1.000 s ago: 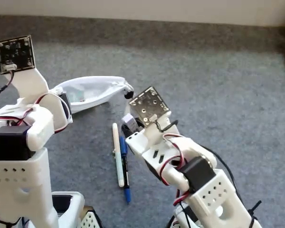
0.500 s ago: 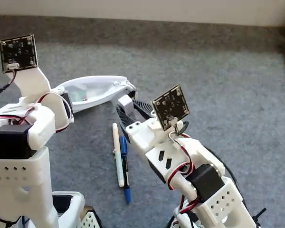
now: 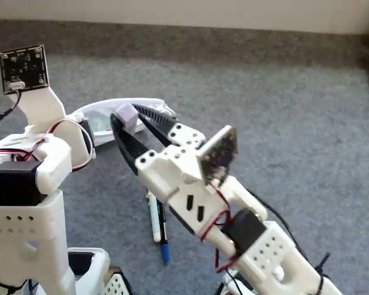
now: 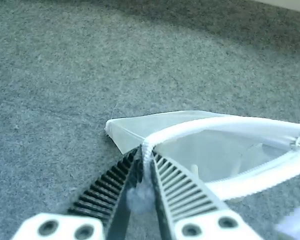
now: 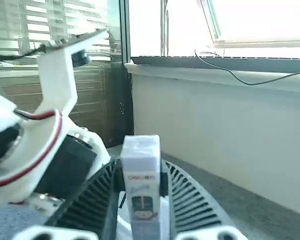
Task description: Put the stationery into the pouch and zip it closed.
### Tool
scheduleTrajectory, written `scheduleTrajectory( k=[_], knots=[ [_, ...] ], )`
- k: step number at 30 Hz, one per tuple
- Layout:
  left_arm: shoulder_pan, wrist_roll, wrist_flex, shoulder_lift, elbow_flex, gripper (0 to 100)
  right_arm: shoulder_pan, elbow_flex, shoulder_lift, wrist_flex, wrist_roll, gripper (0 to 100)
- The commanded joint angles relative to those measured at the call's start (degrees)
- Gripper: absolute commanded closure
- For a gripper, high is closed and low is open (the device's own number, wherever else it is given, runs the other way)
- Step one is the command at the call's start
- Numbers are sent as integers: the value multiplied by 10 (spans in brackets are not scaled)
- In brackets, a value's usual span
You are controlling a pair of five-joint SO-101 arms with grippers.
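The pouch [image 4: 225, 123] is white and half see-through, with a thick white zip band round its mouth, which gapes open. It lies on the grey, carpet-like counter [image 3: 283, 104] in front of the left arm. The left pincer [image 4: 146, 151] is pressed together on the pouch's rim at one end of the mouth. The right pincer [image 3: 126, 118] pinches an eraser [image 5: 140, 182], a small white block in a printed paper sleeve. In the high view the eraser sits over the pouch's mouth; how far above it cannot be told.

There is one pouch, one eraser and two pens. The white pen [image 3: 154, 222] and the blue pen [image 3: 164, 244], which has a dark barrel, lie side by side on the counter, nearer the arms' bases than the pouch.

The pens' far ends are hidden under the right arm. The left arm covers one end of the pouch in the high view. A few pale shapes show through the pouch's wall in the left wrist view, too faint to name.
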Motion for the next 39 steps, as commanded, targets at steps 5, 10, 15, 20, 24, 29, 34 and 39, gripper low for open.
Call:
scheduleTrajectory(
  k=[5,10,15,20,24,29,34,39],
  knots=[
    [11,-2,3,-4,-2,994,-4,2,106,-133,-4,994],
    [10,-2,3,-6,-2,994,20,2,139,-136,-4,994],
    [10,-2,3,-7,-2,994,30,3,172,-136,-4,994],
    [10,-2,3,-7,-2,994,30,28,165,-137,-4,983],
    [10,-2,3,-7,-2,994,30,49,141,-132,-4,911],
    [10,-2,3,-7,-2,994,30,72,108,-132,-4,882],
    [-3,-2,2,-7,-2,994,30,80,61,-99,-4,882],
    [-40,-2,-1,-7,-2,994,30,80,-4,16,-4,882]
  ],
)
